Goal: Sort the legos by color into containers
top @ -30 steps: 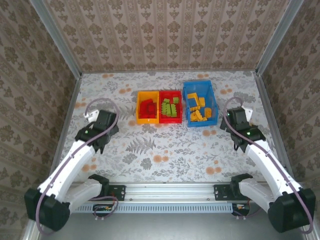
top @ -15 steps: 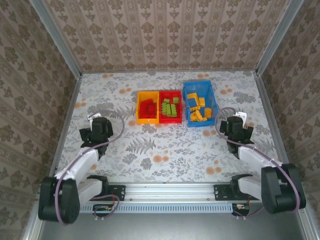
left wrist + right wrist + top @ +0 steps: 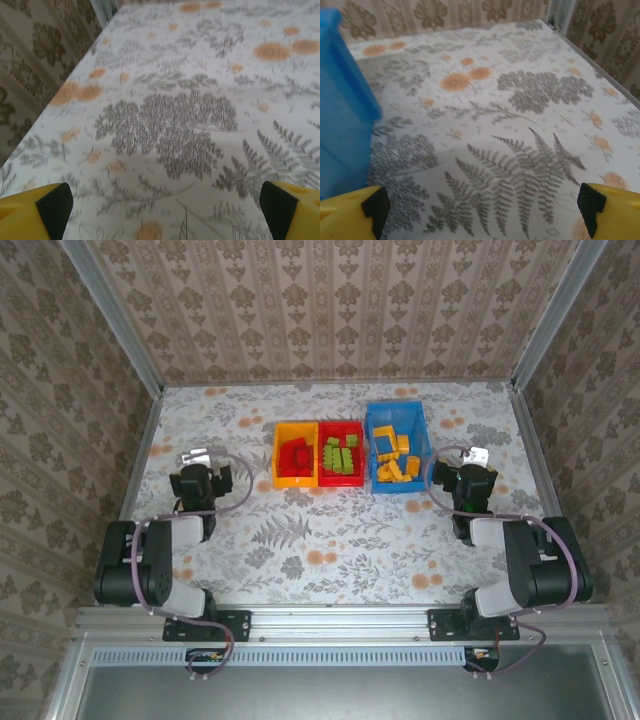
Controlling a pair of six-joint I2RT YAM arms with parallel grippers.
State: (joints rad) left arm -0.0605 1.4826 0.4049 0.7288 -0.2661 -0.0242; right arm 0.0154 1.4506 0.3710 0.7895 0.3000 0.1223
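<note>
Three containers stand side by side at the back middle of the table. The yellow-orange bin [image 3: 277, 455] holds red legos [image 3: 296, 456]. Lime green legos [image 3: 341, 456] lie in the red bin [image 3: 341, 482], and yellow-orange legos [image 3: 396, 460] lie in the larger blue bin [image 3: 369, 445]. My left gripper [image 3: 200, 480] sits low over the table, left of the bins, open and empty [image 3: 165, 210]. Just right of the blue bin [image 3: 342, 100], my right gripper [image 3: 470, 480] is also open [image 3: 482, 212], with bare cloth between its yellow fingers.
A floral cloth [image 3: 330, 540] covers the table. Patterned walls with metal corner posts [image 3: 110, 320] enclose it on three sides. Both arms are folded back near their bases, beside the metal rail [image 3: 330, 620] at the near edge.
Both arms have folded back toward their bases, and the grippers have drawn in and settled low beside the bins. Both stayed open. The legos and bins have not moved.
</note>
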